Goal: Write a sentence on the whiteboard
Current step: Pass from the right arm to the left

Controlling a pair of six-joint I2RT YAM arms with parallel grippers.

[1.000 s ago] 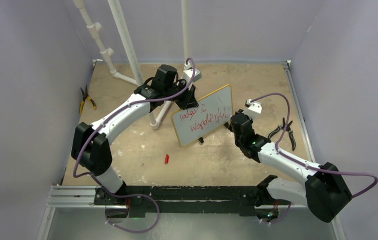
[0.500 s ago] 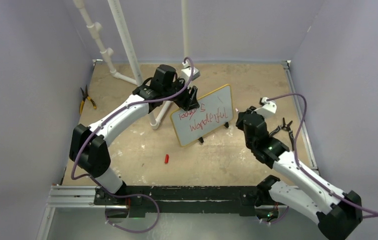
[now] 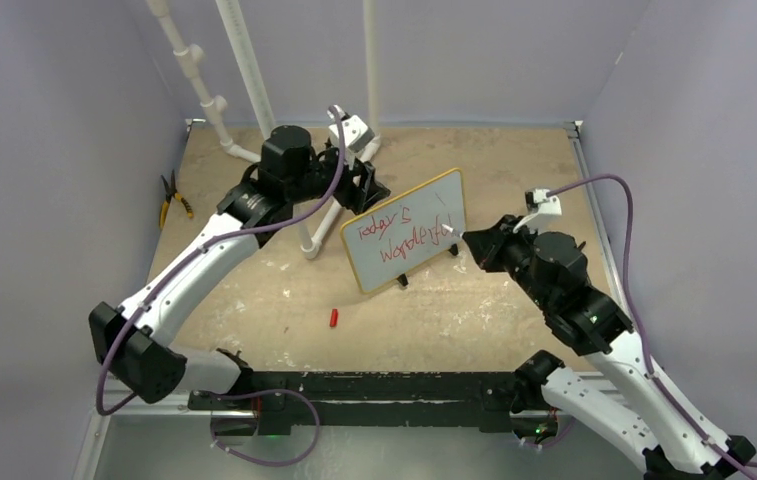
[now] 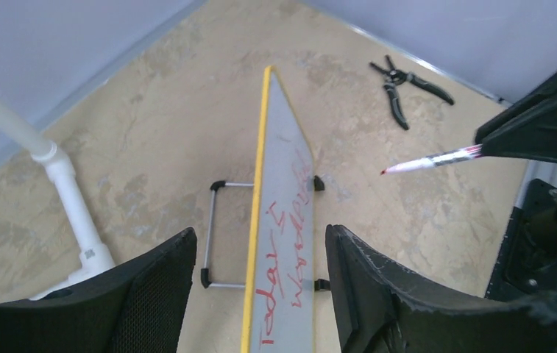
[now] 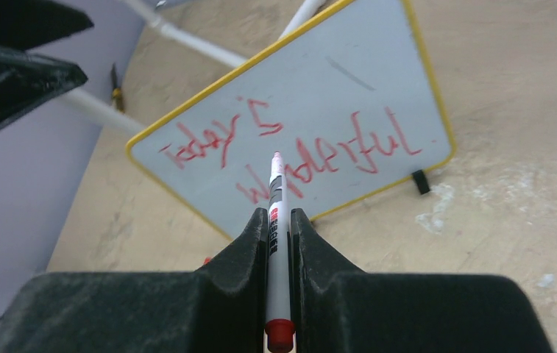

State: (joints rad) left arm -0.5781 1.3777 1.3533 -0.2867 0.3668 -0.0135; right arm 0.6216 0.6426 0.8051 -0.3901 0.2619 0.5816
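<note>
One pipe frame (image 3: 246, 75) is rising behind the one whiteboard (image 3: 409, 232), which is standing mid-table bearing the sentence (image 3: 401, 240). Left gripper (image 4: 260, 294) is hovering released by its upper corner; right gripper (image 5: 279, 228) is clenching one marker (image 5: 276, 193). Yellow pliers (image 3: 172, 197) and black pliers (image 4: 408, 82) are lying at opposite sides; one red cap (image 3: 334, 318) is lying in front.

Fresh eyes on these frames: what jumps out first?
The yellow-framed whiteboard stands at the centre of the top view, its red sentence in two slanted lines. The right pincer is shut on a marker, tip aimed at the board; the left pincer stands open at the board's far left corner.
</note>
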